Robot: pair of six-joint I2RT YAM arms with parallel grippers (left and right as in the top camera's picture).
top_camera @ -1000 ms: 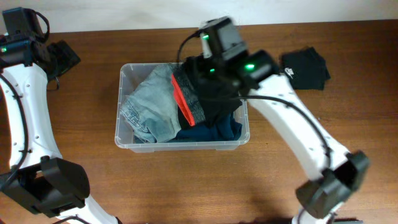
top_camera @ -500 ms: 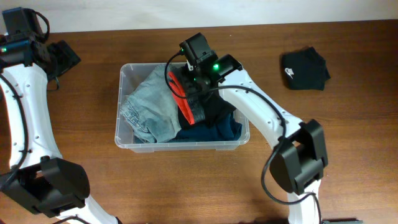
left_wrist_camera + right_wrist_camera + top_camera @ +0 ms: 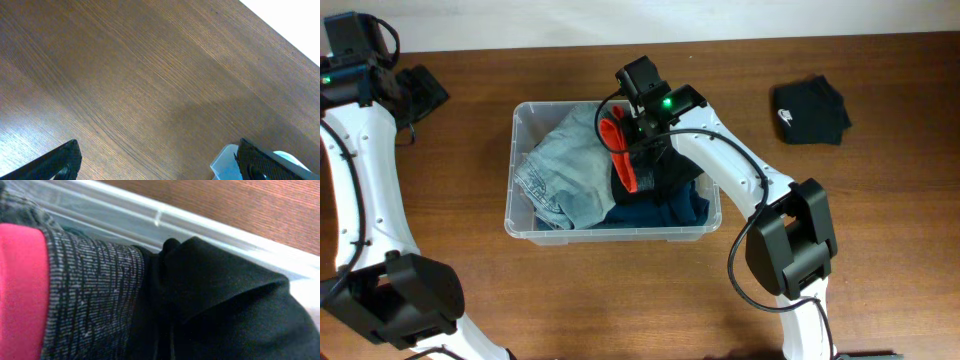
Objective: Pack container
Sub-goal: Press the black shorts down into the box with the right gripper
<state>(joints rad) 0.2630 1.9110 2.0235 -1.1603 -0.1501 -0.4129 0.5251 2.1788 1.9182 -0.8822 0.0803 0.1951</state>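
Container: sat mid-table between the arms, looked nearly full.
Contents: jeans lay left, navy cloth right, black shorts with a red band on top.
Right gripper: was shut and empty, pressing on the shorts, low inside the container.
Left gripper: hung spread wide and empty over the table, far left.
Remaining: black top lay outside, right.

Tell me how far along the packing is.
Done: jeans and a dark blue garment lie in the container. In hand: nothing; the right gripper, fingers shut, presses on a red-banded black garment inside it. Left: a folded black garment on the table, right of the container.
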